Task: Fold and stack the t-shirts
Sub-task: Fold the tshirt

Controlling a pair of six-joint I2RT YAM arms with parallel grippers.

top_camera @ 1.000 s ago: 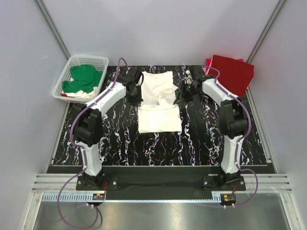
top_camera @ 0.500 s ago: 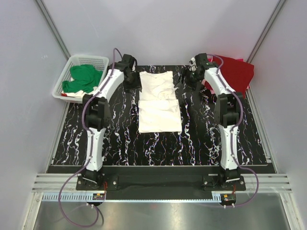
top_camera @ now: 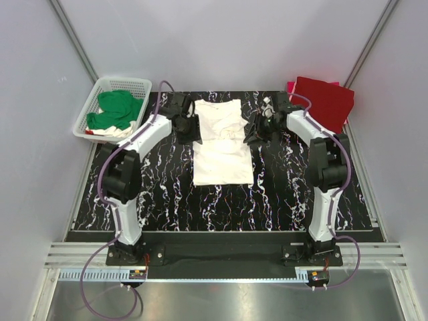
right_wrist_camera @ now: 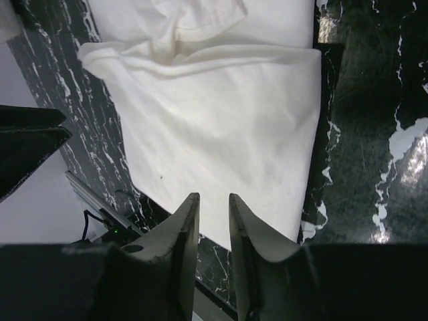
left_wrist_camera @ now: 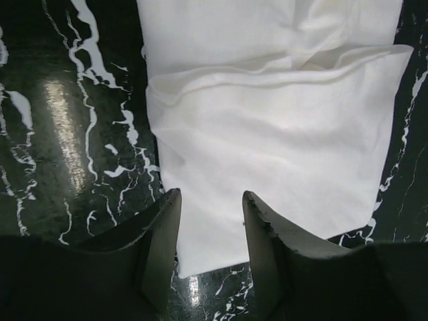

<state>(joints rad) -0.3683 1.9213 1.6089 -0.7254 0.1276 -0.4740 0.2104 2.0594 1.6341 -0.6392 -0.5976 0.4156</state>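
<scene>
A white t-shirt (top_camera: 222, 144) lies in the middle of the black marbled table, narrowed to a long rectangle with a fold ridge across its middle; its print is hidden. My left gripper (top_camera: 192, 127) hovers at the shirt's left edge, open and empty. In the left wrist view (left_wrist_camera: 212, 200) its jaws stand apart above the white cloth (left_wrist_camera: 281, 114). My right gripper (top_camera: 253, 131) hovers at the shirt's right edge. In the right wrist view (right_wrist_camera: 214, 200) its jaws show a narrow gap with nothing between them, above the cloth (right_wrist_camera: 214, 114). A folded red t-shirt (top_camera: 326, 100) lies at the back right on a pink one (top_camera: 290, 85).
A white lattice basket (top_camera: 91, 107) at the back left holds a crumpled green t-shirt (top_camera: 115, 109). Grey walls close in the table on three sides. A metal rail runs along the near edge by the arm bases.
Both arms reached out to the shirt's far end half a second ago and have now pulled back to its middle. The shirt lies much as before.
</scene>
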